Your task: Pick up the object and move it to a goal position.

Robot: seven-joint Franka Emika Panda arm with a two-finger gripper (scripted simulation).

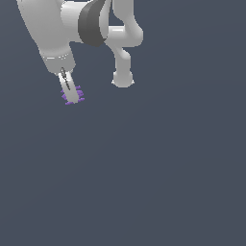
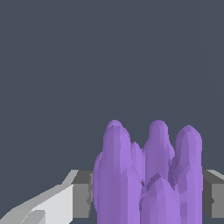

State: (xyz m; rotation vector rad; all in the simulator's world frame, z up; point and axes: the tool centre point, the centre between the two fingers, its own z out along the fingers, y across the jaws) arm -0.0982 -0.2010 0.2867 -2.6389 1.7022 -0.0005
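Closest in, from the wrist view, the object (image 2: pixel 148 175) fills the space between the two grey finger pads (image 2: pixel 81 194), its purple ridged bars standing side by side and running up the picture, crosswise to the fingers; the jaws look drawn in against it on both sides, so I judge it gripped rather than merely straddled. From the exterior view the gripper (image 1: pixel 70 96) hangs from the white arm (image 1: pixel 48 29) near the upper part of the exterior view's left, fingers narrow and nearly together, with purple bar ends (image 1: pixel 79 92) poking out on either side of the fingertips. No goal marker shows in either view, and no container; only plain dark ground lies beyond, whether touching the object I cannot tell.
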